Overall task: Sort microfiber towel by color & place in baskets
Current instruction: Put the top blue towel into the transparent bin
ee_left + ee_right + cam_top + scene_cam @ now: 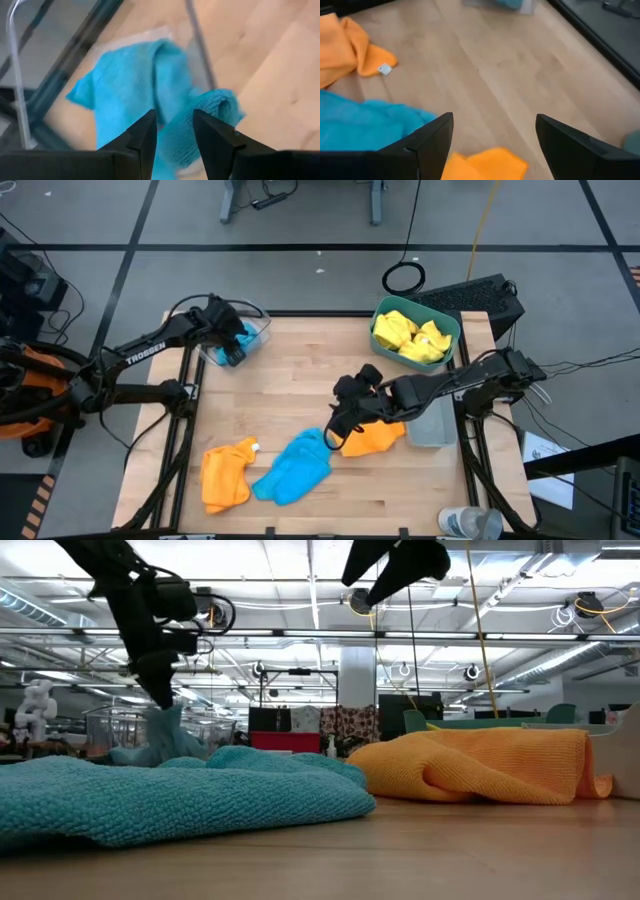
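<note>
This is a large open robotics lab or workshop hall. The low view shows a high ceiling with long strip lights (300,585) and exposed pipes and beams. The high view shows a grey concrete floor (300,270) with dark tape lines, loose black cables (405,277) and a pale wooden bench (300,380).

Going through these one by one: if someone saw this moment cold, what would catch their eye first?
Probably the teal basket at the table's far right corner, holding bright yellow towels. Next, the loose cloths along the near edge: an orange towel, a blue towel and a second orange towel, with the right gripper open above them. At the far left, the left gripper sits over the clear basket, its fingers around another blue cloth.
</note>
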Controlling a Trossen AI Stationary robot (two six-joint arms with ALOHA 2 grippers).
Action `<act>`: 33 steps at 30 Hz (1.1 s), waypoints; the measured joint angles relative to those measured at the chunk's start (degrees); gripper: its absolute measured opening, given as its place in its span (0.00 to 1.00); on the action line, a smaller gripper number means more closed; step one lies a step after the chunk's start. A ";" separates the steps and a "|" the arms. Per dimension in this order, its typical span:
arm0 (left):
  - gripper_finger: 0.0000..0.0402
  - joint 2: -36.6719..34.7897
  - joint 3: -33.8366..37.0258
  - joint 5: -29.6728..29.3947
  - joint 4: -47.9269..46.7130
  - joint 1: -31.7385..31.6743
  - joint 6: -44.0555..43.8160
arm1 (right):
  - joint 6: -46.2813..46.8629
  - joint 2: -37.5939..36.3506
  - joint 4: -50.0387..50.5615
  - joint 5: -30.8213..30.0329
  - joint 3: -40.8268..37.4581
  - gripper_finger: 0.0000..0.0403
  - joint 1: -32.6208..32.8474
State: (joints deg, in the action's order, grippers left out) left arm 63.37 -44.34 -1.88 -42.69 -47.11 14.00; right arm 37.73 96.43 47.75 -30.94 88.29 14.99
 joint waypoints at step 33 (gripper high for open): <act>0.21 6.66 -2.44 -2.94 -3.81 -0.39 -4.71 | 2.65 0.41 11.59 -3.60 0.04 0.68 1.71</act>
State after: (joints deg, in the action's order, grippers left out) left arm 70.04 -46.78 -4.82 -46.51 -47.50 9.30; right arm 40.38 96.84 59.33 -34.54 88.33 16.71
